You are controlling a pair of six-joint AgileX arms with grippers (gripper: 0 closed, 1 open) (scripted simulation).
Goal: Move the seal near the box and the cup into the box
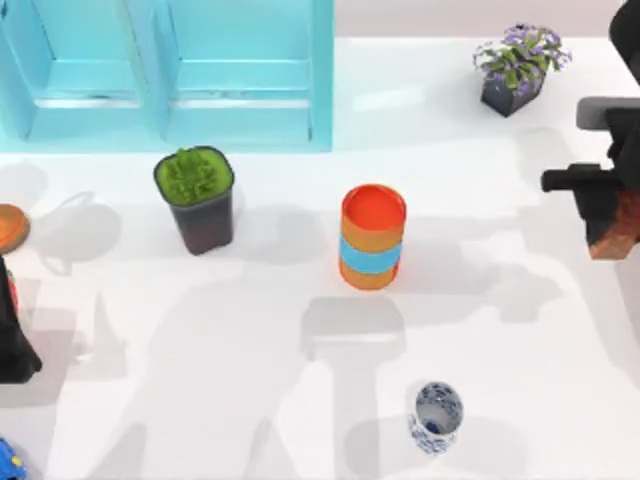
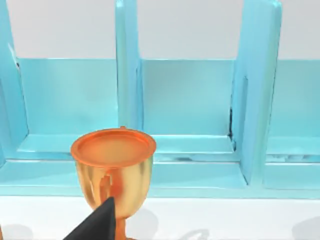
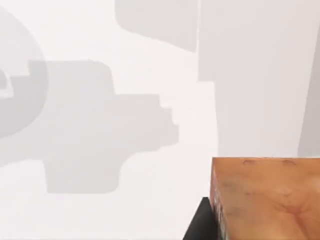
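Observation:
The seal [image 1: 618, 232] is a reddish-brown block at the table's right edge, with my right gripper [image 1: 603, 208] shut on it. In the right wrist view the seal [image 3: 265, 200] fills the corner above the white tabletop, with a black finger beside it. The cup [image 1: 436, 416], white with a blue pattern, stands alone near the front, right of centre. The box [image 1: 322, 70] is a light blue compartmented case at the back left, and it also faces the left wrist view [image 2: 190, 100]. My left arm [image 1: 12, 345] is parked at the left edge.
A green plant in a dark pot [image 1: 197, 198] stands in front of the box. An orange cylinder with a blue band [image 1: 372, 238] stands mid-table. A purple-flowered pot [image 1: 517, 68] is at the back right. An orange goblet [image 2: 113, 170] stands by the left arm.

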